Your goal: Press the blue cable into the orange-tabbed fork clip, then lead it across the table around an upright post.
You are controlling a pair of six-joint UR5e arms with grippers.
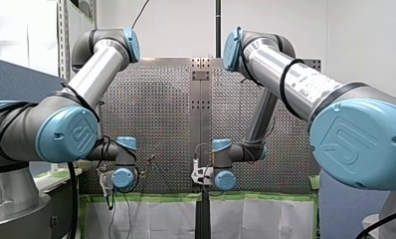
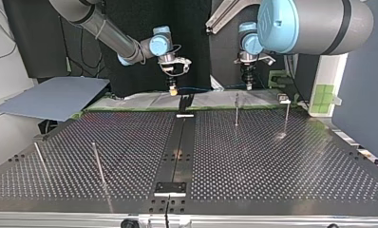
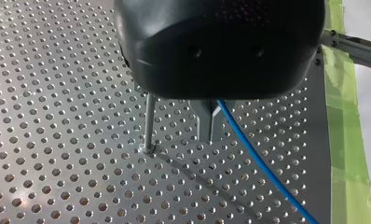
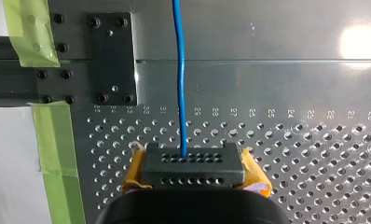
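Metal fingers of my left gripper [image 3: 210, 136] stand closed into one narrow block. The blue cable [image 3: 251, 147] comes out at their side, so I judge them pinched on it, though the contact itself is hidden. From the fingers the cable runs off toward five o'clock, slanting over the perforated table [image 3: 58, 93] toward the green tape [image 3: 346, 154] at its edge. An upright post [image 3: 148, 122] stands just beside the fingers at nine o'clock, apart from both fingers and cable.

My right gripper [image 4: 193, 164] shows yellow pads [image 4: 134, 170] on either side of a black perforated block. The cable enters at the block's middle and leads straight out to twelve o'clock, past a black bolted plate [image 4: 111, 56] at eleven. It appears gripped there too.

No orange-tabbed fork clip can be made out in any view, so I judge the pressing step not yet done.

The likely troubles:
- The post sits so close at nine o'clock that a sideways move of the left fingers could strike it.
- With both grippers on one cable, spreading the arms could drag it through a grip or pull it loose.
- If the cable is carried too high, it may ride over the post's top instead of wrapping round it.
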